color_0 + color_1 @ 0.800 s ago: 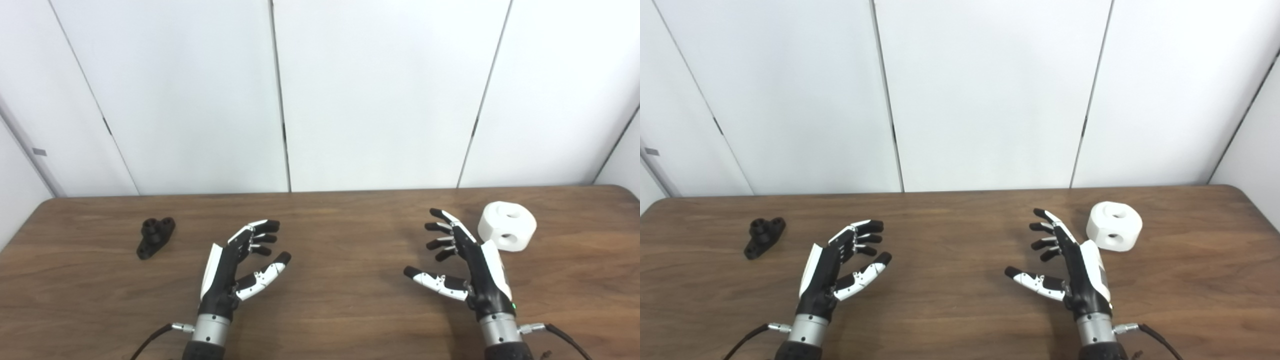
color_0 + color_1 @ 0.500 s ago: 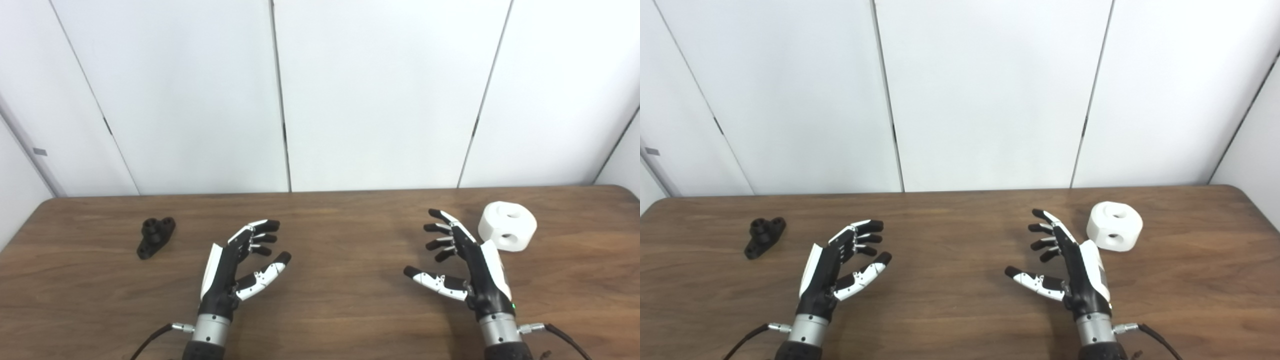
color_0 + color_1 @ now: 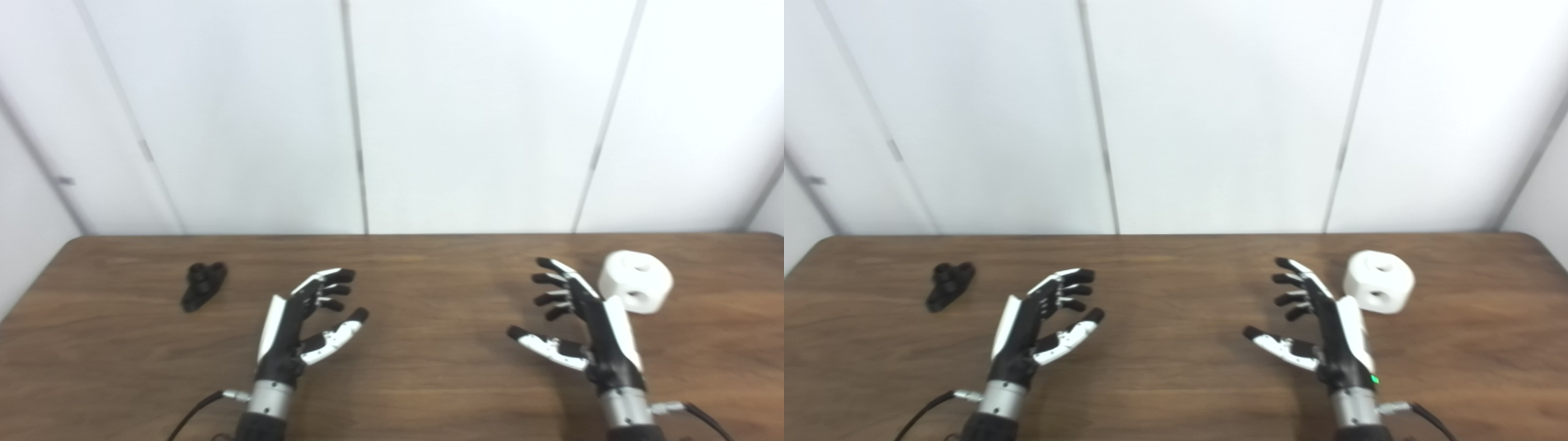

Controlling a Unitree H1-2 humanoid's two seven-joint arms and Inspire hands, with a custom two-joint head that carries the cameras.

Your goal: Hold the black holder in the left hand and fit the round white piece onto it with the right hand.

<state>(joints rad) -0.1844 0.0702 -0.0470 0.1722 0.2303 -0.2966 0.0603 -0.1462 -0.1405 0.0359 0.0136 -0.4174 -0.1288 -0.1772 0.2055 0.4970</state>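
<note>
The small black holder [image 3: 203, 285] lies on the wooden table [image 3: 422, 367] at the far left. The round white piece [image 3: 635, 283] with holes in its top and side rests at the far right. My left hand [image 3: 306, 327] hovers open, palm inward, well to the right of the holder and holding nothing. My right hand [image 3: 585, 327] is open too, fingers spread, its back close beside the white piece without touching it. In the right eye view the holder [image 3: 949, 285] and the white piece [image 3: 1379, 282] sit the same way.
White wall panels [image 3: 478, 116] rise behind the table's far edge. The table's left corner [image 3: 73, 245] is rounded. Thin cables [image 3: 196, 410] trail from both wrists near the bottom edge.
The whole picture has shifted slightly to the right and blurred, so the camera moved. Both hands and both objects keep their places relative to each other.
</note>
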